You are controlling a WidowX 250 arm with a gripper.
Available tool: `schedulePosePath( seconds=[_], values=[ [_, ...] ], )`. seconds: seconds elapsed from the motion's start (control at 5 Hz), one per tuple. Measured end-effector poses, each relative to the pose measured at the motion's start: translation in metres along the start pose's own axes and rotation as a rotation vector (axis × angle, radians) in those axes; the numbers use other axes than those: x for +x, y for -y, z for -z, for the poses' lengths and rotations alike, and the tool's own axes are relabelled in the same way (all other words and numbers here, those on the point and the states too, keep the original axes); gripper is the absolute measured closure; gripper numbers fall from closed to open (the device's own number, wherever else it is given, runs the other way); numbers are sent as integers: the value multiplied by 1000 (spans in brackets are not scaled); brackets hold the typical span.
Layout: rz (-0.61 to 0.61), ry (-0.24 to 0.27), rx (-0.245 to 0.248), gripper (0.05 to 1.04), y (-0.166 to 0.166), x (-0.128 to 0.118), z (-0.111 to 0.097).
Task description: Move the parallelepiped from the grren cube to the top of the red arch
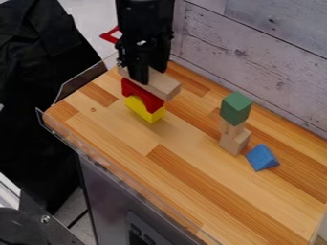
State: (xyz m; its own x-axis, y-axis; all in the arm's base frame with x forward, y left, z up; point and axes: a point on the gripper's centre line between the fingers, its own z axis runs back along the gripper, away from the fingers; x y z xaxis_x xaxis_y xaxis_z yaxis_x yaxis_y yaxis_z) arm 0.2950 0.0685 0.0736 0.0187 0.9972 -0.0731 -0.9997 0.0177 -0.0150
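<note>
Blue wedge (262,158) sits nearest me on the striped wooden tabletop (191,174). Just beyond it I have the green cube (236,108) up on a short stack of pale wooden pieces (235,139). Farther over, toward the left, my gripper (144,79) hangs down at the long plain block (165,88); from my seat I cannot tell whether it is clamped on or loose around it. That block lies lengthwise across the top of the red arch (141,96), one end jutting past it, and the arch rests on a yellow block (148,112). Whitewashed boards (256,48) line the back.
</note>
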Motion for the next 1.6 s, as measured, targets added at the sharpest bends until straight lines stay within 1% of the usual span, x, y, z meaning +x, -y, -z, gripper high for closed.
schedulePosePath(
  seconds=[0.2, 0.4, 0.6, 0.8, 1.0, 1.2, 1.4, 1.6],
  values=[
    [-1, 1, -2, 572, 0, 2, 0],
    [-7, -12, 16, 572, -1, 2, 5],
    [-3, -15, 17, 511, -1, 1, 5],
    [-2, -27, 17, 251, -1, 0, 7],
    [-3, -40, 21, 74, -1, 1, 9],
    [5, -26, 13, 81, 3, 4, 4],
    [40, 34, -5, 84, 18, 4, -17],
    [165, 88, -40, 84, 37, -24, -49]
  ],
)
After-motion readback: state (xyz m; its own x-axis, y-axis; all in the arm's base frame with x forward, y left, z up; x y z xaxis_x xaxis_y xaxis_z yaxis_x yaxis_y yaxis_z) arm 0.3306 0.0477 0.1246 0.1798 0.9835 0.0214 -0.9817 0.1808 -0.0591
